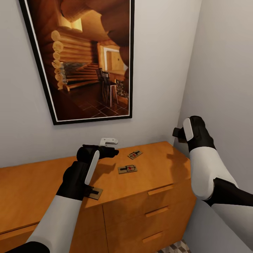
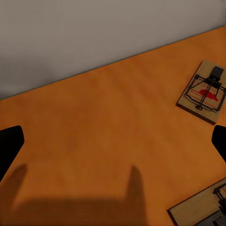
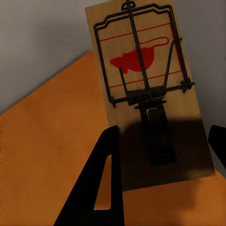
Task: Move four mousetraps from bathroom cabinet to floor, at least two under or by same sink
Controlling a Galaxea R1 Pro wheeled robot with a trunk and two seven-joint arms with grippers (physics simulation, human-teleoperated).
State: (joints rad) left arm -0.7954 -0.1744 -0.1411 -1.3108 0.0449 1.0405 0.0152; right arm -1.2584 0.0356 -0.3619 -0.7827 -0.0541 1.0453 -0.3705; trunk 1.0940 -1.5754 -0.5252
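Observation:
Two mousetraps point(image 1: 135, 154) point(image 1: 127, 169) lie on top of the orange-brown cabinet point(image 1: 147, 203). A third mousetrap point(image 1: 95, 192) pokes out from under my left forearm near the front edge. My left gripper point(image 1: 109, 151) hovers open above the cabinet top, just left of those two; in its wrist view the nearer mousetrap point(image 2: 203, 92) lies beside the open gripper point(image 2: 113, 146). My right gripper point(image 1: 176, 134) is raised over the cabinet's right end. In its wrist view the right gripper point(image 3: 162, 150) is shut on a fourth mousetrap point(image 3: 141, 84), held off the surface.
A large framed picture point(image 1: 88, 59) hangs on the grey wall behind the cabinet. The small white piece seen above the back of the cabinet top is part of my left gripper. A side wall closes in on the right. A strip of patterned floor tile point(image 1: 175, 247) shows below the drawers.

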